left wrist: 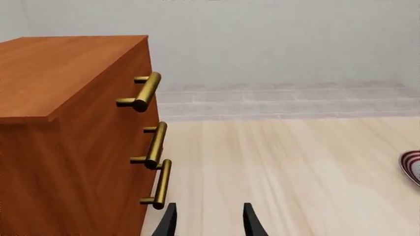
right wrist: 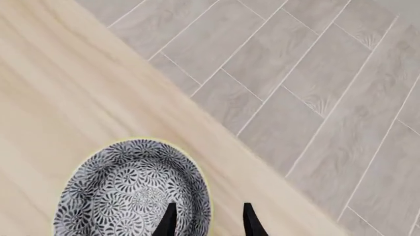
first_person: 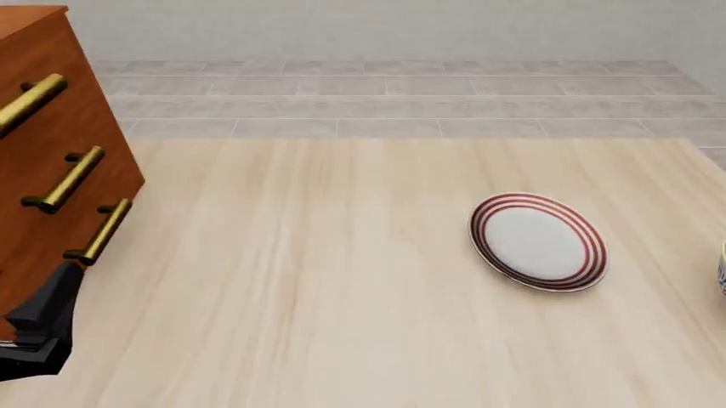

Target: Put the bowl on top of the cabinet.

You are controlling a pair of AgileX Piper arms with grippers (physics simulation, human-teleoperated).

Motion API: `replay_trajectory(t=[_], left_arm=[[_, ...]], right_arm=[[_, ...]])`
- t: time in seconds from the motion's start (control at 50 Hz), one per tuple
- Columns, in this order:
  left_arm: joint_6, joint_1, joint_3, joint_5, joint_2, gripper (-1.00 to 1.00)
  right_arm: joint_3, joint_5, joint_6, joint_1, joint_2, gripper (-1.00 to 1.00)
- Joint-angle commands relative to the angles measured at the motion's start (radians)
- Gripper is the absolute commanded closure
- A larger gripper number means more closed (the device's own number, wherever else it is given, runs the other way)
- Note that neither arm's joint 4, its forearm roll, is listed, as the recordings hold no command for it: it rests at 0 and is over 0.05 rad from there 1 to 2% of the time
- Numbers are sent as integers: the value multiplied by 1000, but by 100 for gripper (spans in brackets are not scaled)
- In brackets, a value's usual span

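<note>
- We see the cabinet standing at the far left of the table, its three brass handles facing right across the tabletop.
- We see its flat top bare in the left wrist view.
- We locate the bowl at the right edge of the table, close to the drop-off to the tiled floor. In the front view only a sliver of it shows at the right border.
- We note the bowl sits upright, its black-and-white floral interior facing up, with a pale yellowish rim.
- We see the right gripper above the bowl with its jaws apart; one fingertip overlaps the bowl's interior in the picture, the other the bare table beyond its rim. We cannot tell whether either touches it.
- We see the left gripper just beside the cabinet's lowest handle, jaws apart, holding nothing.
- We see a white plate with red rings lying flat right of centre, well apart from the cabinet.
</note>
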Motion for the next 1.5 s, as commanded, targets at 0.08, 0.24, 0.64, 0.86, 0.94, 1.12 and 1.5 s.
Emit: replay_trajectory(t=[0.08,0.24,0.64,0.86,0.94,1.12,1.5], left_arm=[[-4,-3,0,9,-13,-100],[-4,-5,0,1,-5,-100],[-6,-6,0,0,-7,-100],[-6,-1,0,5,-17,-100],[-6,0,0,12,-23,-100],[-7,2,0,8,-17,-100],[-11,2,0,16,-35,-100]], right_arm=[[43,-119,-22,-20,201,-100],[68,-137,-32,15,199,-100],[74,-37,19,97,14,100],[19,141,46,194,-243,100],[-23,221,82,273,-359,100],[-156,389,134,474,-557,100],[-237,431,55,934,-607,100]])
